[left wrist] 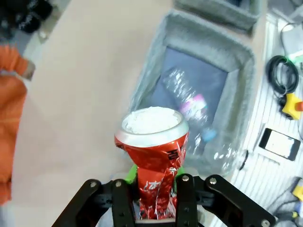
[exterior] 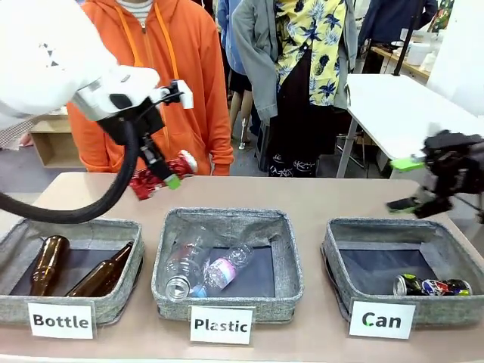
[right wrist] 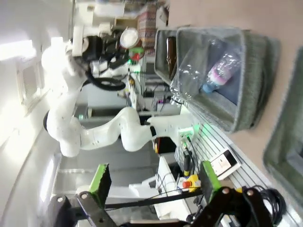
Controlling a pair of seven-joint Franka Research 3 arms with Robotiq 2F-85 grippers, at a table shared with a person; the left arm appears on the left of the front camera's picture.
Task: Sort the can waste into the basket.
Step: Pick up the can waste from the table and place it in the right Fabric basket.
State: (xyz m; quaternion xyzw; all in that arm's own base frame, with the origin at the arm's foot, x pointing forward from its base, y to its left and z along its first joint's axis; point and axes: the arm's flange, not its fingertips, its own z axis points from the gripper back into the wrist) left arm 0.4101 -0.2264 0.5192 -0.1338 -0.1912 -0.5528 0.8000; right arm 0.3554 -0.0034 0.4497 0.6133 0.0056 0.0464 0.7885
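Red can (exterior: 161,175), crushed, clamped in L gripper (exterior: 168,178) above table's far-left, long axis across fingers w/ silver top outward; Can basket (exterior: 349,240) lies far to robot's right, past Plastic basket (exterior: 281,227); R gripper (exterior: 407,184), nearer it, open, empty.

Beige table (exterior: 302,200), Bottle basket (exterior: 113,296), Plastic basket (exterior: 291,268), Can basket (exterior: 340,261) in a row
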